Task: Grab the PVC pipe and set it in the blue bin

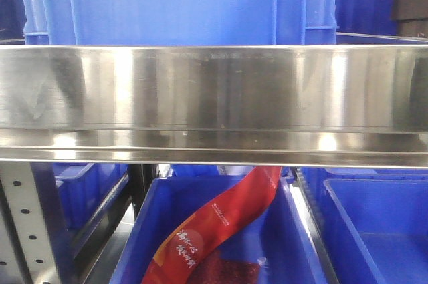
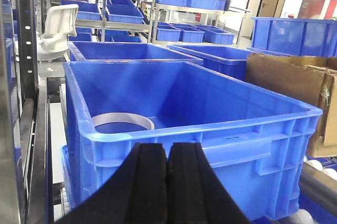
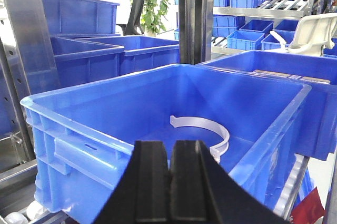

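Both grippers sitting clenched, holding nothing: left gripper [image 2: 167, 168] | right gripper [image 3: 174, 174] | blue bin [image 2: 253, 129] lying just ahead of each | PVC pipe [image 2: 122, 123] resting inside, its near arc hiding behind the rim | front view showing a steel shelf rail [image 1: 214, 90] and blue bins.

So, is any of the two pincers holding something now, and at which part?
Nothing is held. The left pincer and the right pincer are both closed with nothing between the fingers. The pipe ring lies inside the blue bin.
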Controlling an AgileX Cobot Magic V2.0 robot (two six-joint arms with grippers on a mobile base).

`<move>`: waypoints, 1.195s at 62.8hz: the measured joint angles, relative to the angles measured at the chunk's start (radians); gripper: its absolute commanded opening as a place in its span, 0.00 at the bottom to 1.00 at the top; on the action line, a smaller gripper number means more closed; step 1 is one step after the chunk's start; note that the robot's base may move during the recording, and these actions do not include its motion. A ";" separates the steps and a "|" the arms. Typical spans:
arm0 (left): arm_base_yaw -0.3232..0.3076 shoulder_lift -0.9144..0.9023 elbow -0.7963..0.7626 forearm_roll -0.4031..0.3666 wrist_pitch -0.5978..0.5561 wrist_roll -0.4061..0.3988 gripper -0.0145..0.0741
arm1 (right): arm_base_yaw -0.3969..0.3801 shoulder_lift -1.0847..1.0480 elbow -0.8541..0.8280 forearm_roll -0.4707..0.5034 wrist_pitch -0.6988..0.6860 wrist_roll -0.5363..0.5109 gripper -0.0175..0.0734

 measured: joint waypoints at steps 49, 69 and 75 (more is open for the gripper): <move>0.000 0.000 0.000 0.002 -0.002 0.000 0.04 | -0.066 -0.077 0.064 0.000 -0.011 -0.002 0.01; 0.000 0.000 0.000 0.002 -0.002 0.000 0.04 | -0.311 -0.339 0.482 -0.011 -0.180 -0.002 0.01; 0.000 0.000 0.000 0.002 -0.004 0.000 0.04 | -0.369 -0.441 0.591 -0.011 -0.194 -0.002 0.01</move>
